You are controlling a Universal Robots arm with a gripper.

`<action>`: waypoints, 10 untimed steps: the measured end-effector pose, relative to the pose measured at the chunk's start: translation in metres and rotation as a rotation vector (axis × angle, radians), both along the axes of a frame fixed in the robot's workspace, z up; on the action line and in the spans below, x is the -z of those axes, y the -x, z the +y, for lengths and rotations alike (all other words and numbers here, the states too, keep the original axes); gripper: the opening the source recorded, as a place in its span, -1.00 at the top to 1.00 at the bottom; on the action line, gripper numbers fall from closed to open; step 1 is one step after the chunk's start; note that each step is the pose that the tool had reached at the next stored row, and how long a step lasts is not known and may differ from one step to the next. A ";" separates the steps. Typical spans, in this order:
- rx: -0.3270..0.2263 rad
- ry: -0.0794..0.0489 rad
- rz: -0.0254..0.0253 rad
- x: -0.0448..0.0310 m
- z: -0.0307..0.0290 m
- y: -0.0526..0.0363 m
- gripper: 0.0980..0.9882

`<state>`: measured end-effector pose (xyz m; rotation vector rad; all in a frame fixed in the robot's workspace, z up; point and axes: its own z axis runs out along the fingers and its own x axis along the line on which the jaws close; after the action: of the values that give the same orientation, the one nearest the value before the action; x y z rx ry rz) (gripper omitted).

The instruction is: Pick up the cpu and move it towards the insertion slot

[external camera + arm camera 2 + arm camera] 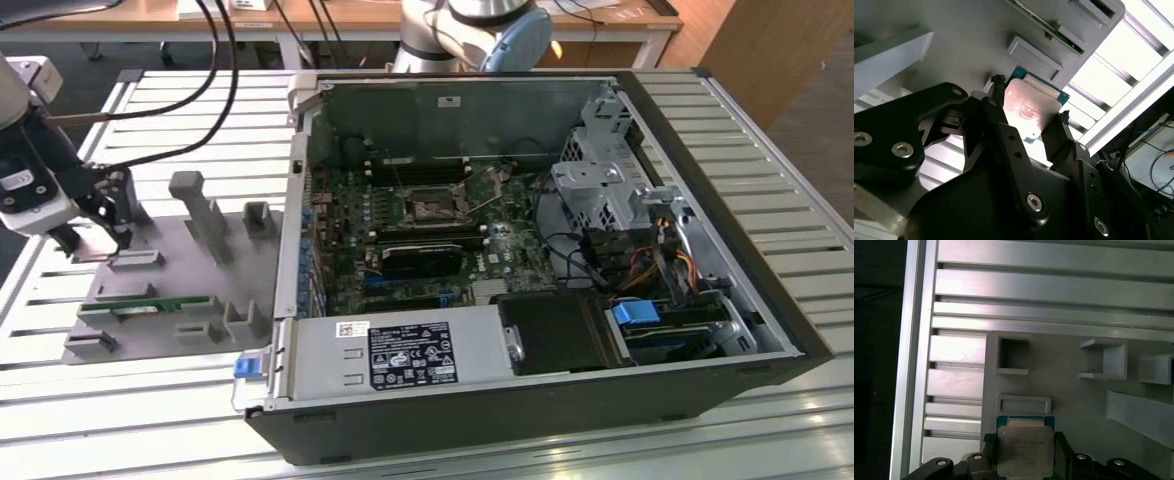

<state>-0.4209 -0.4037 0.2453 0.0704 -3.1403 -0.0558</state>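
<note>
Upright post (grey) stands near the end effector.

Exterior view evenly bright. Second wrist view: desk blown out white, pinkish glare on cpu. First wrist view dimmer.

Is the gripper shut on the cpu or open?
Shut on it, it seems: in both wrist views the gripper has its fingers against two opposite edges of the cpu, with no tray showing between.

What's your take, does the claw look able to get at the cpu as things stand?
Probably yes. The claw sits right at the cpu, which is held raised between its fingers, and nothing stands between them in either wrist view.
</note>
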 end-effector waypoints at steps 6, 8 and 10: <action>0.000 0.000 0.0000 -0.0151 0.0000 0.0000 0.00; 0.000 0.000 -0.0002 -0.0204 0.0000 0.0000 0.00; 0.000 0.000 -0.0002 -0.0254 0.0000 0.0000 0.00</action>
<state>-0.4209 -0.4037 0.2706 0.0705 -3.1405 -0.0559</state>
